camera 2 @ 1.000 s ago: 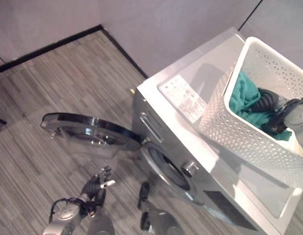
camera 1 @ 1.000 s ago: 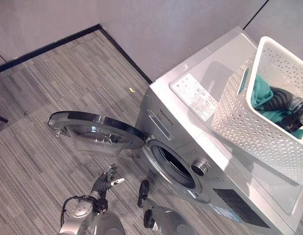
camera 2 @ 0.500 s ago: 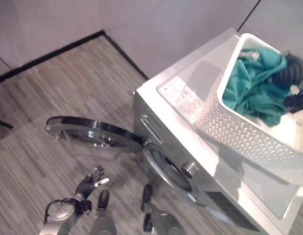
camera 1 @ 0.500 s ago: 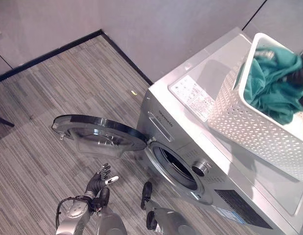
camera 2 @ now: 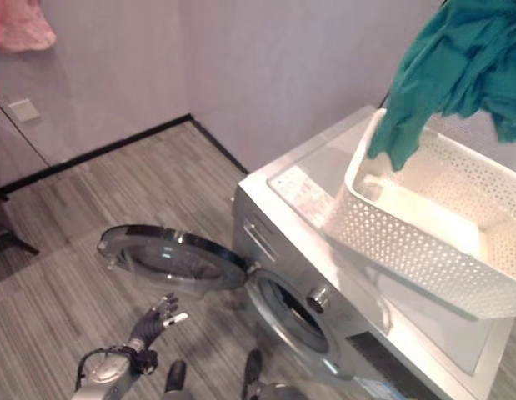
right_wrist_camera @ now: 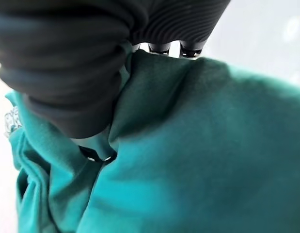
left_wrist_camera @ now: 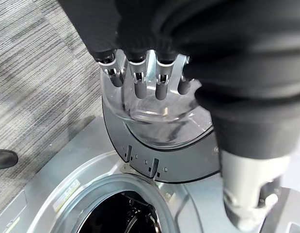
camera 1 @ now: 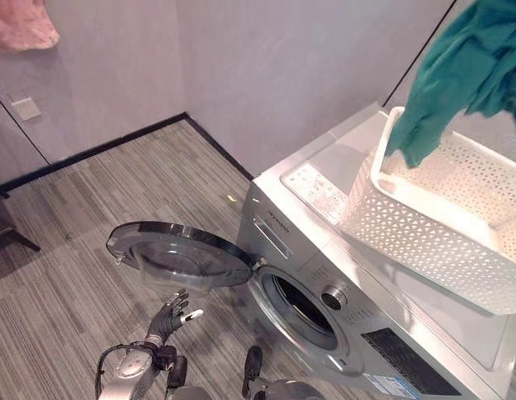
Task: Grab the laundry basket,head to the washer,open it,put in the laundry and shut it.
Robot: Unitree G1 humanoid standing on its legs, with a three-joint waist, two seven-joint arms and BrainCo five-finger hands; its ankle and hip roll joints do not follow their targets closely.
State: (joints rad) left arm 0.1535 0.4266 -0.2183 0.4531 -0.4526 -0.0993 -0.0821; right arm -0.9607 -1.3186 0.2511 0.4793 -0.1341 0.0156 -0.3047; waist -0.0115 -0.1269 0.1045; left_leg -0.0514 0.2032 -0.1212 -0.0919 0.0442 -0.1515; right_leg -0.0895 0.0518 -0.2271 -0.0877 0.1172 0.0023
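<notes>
Your right hand has the green cloth pinched tight, with its fingers curled into the folds, and the cloth hangs high above the white basket. The basket sits on top of the washer and looks empty now. The cloth hangs long and loose, top to bottom, with its low end just over the near corner of the basket. The thing that matters most is this: the round hole of the washer is low down on the front, far below the cloth and over to your left. So I think you need to bring the cloth down and across to get it in. The door is swung wide open and lies out flat to the left, so the hole is free. Your left hand is well above the floor and just in front of the open door, with its fingers spread out straight and holding nothing. That hand is closer to the hole, but it is your right hand that has the cloth.
</notes>
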